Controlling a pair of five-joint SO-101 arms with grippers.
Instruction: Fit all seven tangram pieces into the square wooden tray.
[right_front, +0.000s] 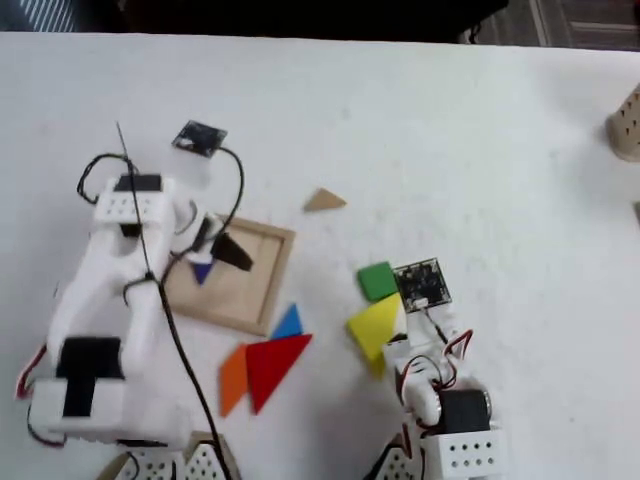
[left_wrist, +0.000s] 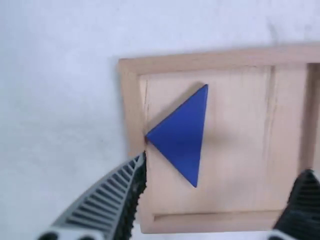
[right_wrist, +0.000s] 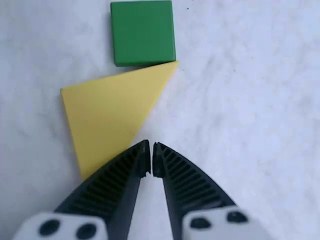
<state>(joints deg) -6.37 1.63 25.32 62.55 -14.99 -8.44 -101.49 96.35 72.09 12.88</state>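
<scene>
Done: one piece, the dark blue triangle (left_wrist: 182, 135), is lying in the tray (left_wrist: 131, 100) with a corner at its wall. The tray is sitting left of centre in the high view.
Left to do: six pieces are lying on the desk (right_front: 450, 130).
- Just below the tray: light blue triangle (right_front: 288, 323), red triangle (right_front: 272, 365), orange piece (right_front: 233, 378).
- Right of centre: green square (right_front: 377, 280), yellow triangle (right_front: 376, 325).
- Above the tray's right corner: tan triangle (right_front: 324, 201).

Left end effector (left_wrist: 222, 172): hanging over the tray, jaws wide, holding nothing.
Right end effector (right_wrist: 151, 155): sitting at the yellow triangle's edge, jaws nearly together, empty.
Writing: nothing legible is showing.
</scene>
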